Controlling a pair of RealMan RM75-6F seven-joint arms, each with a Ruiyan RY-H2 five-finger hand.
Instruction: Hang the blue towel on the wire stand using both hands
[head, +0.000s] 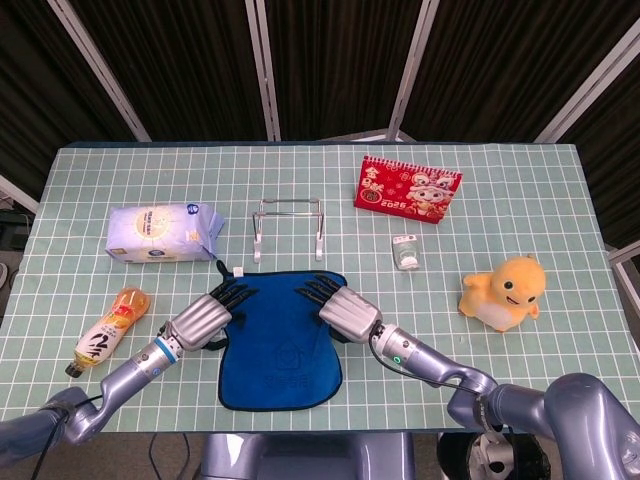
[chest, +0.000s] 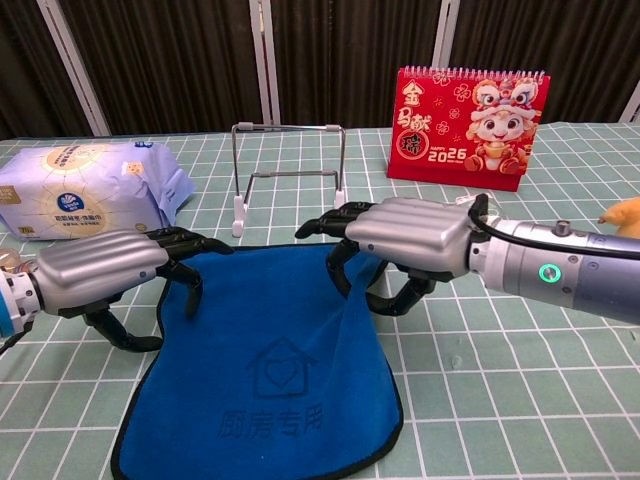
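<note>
The blue towel lies flat on the table, in front of the wire stand. My right hand grips the towel's far right corner, which is lifted off the table into the fingers. My left hand is at the far left corner. Its curved fingers touch the cloth, and its thumb is spread apart beside the towel's left edge. The stand is upright and bare, just beyond both hands.
A tissue pack lies at the left and a drink bottle lies near my left forearm. A red calendar, a small white box and a yellow plush toy are to the right.
</note>
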